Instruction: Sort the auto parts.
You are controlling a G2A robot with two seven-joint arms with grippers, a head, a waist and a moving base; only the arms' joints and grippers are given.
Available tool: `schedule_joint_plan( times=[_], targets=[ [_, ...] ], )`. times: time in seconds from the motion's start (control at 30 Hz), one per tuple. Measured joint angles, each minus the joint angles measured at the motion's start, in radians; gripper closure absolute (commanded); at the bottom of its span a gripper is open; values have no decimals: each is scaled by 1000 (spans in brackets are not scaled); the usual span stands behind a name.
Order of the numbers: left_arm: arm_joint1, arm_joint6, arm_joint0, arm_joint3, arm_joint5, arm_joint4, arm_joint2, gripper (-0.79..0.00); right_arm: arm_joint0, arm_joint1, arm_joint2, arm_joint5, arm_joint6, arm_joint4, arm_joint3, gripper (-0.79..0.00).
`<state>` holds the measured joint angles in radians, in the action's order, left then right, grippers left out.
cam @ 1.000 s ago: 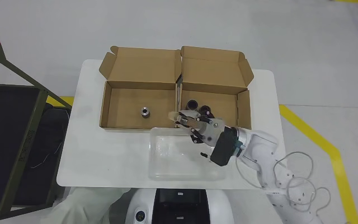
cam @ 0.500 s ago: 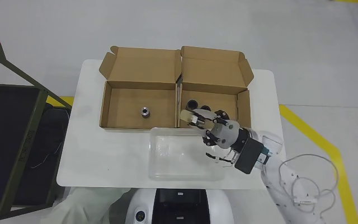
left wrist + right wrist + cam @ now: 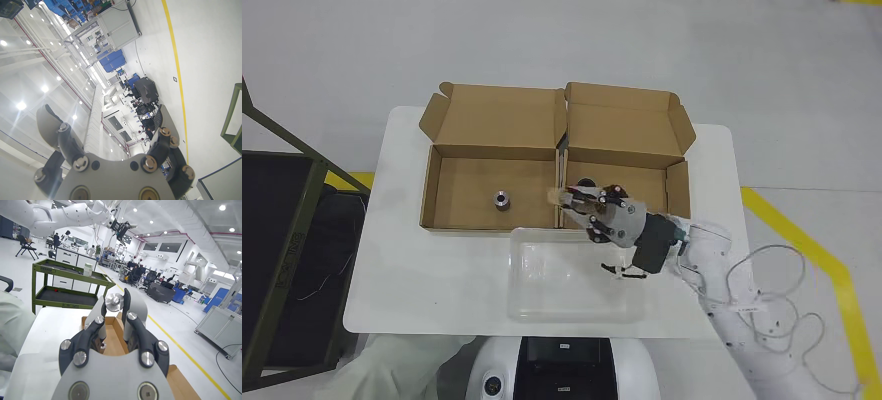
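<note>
The right pincer [image 3: 114, 306] is clamped on a silver disc-shaped part [image 3: 114, 302], which sits between its fingertips, gripped at both edges; in the top view this pincer [image 3: 570, 198] hangs above the wall where the left box [image 3: 462, 195] and the right box [image 3: 647, 190] meet. A small silver part [image 3: 501, 199] lies on the left box floor, at 9 o'clock from the pincer tip and well apart from it; dark round parts [image 3: 587, 185] lie in the right box, just beside the tip at 1 o'clock. A clear tray [image 3: 542, 300] rests on the tabletop [image 3: 402, 260] at 6 o'clock from the boxes. The left pincer [image 3: 103, 115] has its fingers spread apart with nothing between them, pointing out into the room.
</note>
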<state>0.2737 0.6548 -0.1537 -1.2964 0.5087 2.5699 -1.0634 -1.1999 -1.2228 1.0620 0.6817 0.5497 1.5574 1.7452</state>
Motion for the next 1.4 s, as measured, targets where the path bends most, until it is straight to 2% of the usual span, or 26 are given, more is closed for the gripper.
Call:
schedule_joint_plan(
  times=[0.5, 0.73, 1.03, 1.4],
  targets=[
    [0, 0, 0, 0, 0, 0, 0, -785, 137, -42, -151, -42, -189, -46, -193, 0],
    [0, 0, 0, 0, 0, 0, 0, -785, 213, -69, -214, -31, -291, -90, -313, 0],
    [0, 0, 0, 0, 0, 0, 0, -785, 326, -124, -317, -67, -360, -143, -495, 0],
    [0, 0, 0, 0, 0, 0, 0, -785, 471, -220, -457, -152, -515, -144, -676, 0]
  ],
)
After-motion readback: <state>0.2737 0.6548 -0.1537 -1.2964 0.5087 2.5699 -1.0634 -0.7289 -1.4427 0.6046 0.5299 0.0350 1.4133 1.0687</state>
